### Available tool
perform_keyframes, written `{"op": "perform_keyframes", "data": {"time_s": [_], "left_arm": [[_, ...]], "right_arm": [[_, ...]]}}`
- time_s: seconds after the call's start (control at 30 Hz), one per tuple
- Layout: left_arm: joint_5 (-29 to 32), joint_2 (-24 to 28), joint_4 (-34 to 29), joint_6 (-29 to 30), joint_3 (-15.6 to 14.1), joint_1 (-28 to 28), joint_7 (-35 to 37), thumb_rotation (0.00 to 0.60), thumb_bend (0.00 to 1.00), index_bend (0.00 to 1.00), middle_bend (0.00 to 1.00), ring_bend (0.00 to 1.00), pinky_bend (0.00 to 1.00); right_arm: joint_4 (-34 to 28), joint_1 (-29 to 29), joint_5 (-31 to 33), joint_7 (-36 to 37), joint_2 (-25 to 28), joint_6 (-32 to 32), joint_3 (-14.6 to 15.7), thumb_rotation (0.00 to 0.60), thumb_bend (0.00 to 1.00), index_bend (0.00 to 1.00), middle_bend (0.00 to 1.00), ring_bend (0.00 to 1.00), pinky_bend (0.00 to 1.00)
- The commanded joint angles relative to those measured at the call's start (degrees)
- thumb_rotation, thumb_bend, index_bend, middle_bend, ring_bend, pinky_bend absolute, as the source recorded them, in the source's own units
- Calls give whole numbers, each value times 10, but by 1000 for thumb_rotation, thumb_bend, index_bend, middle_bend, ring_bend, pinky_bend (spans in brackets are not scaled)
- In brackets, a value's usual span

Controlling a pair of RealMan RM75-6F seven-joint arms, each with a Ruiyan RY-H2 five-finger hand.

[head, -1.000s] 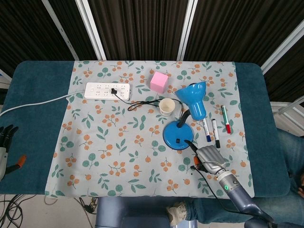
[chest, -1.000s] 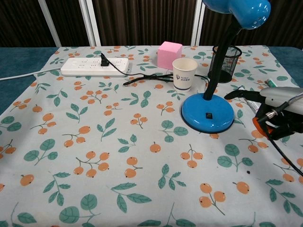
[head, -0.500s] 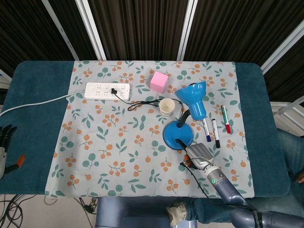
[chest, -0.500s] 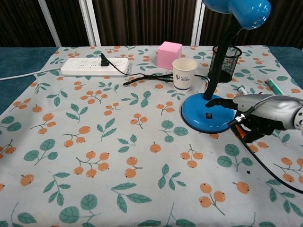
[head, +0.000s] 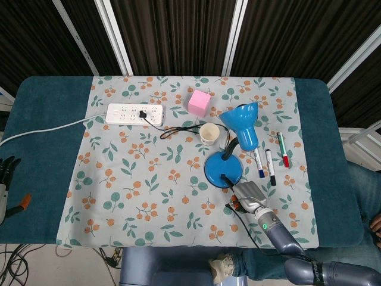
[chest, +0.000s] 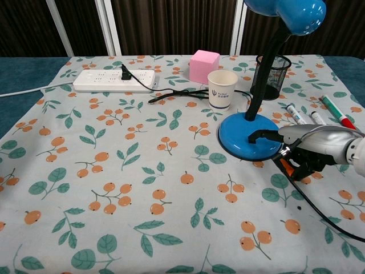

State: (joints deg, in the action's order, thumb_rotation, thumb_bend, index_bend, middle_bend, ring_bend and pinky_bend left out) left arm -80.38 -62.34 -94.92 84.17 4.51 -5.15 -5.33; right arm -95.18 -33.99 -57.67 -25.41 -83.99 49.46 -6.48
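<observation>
A blue desk lamp stands right of centre, its round base (head: 219, 168) (chest: 242, 145) on the floral cloth and its head (head: 244, 124) (chest: 288, 11) raised above. My right hand (head: 248, 193) (chest: 313, 145) lies just right of the base. One finger (chest: 263, 135) stretches onto the base top and covers the spot of the black switch, while the others curl in around nothing. Far to the left, my left hand (head: 5, 177) hangs off the table's edge with fingers apart, holding nothing; the chest view does not show it.
A paper cup (head: 209, 133) (chest: 222, 89), pink cube (head: 199, 102) (chest: 204, 65) and white power strip (head: 134, 113) (chest: 114, 80) with a black cord lie behind. A mesh pen holder (chest: 271, 69) stands behind the lamp. Markers (head: 265, 162) (chest: 333, 109) lie right of the base.
My right hand has come down beside the lamp base, and its stretched finger now lies on the base top. The left hand has stayed still.
</observation>
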Motion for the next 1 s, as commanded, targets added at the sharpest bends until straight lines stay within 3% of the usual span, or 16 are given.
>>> {"op": "perform_keyframes", "data": {"time_s": [0.03,1.0], "left_arm": [[1,0,0,0,0,0,0,600,279,87,58,0,135],[7,-1,2,0,3,0,-5,600,279,87,58,0,135]], "right_arm": [[3,-2,3,0,-1,3,1,600,748,34,833,883,937],[15,-11,5,20,-5,25,13,600,747,35,833,883,1000]]}}
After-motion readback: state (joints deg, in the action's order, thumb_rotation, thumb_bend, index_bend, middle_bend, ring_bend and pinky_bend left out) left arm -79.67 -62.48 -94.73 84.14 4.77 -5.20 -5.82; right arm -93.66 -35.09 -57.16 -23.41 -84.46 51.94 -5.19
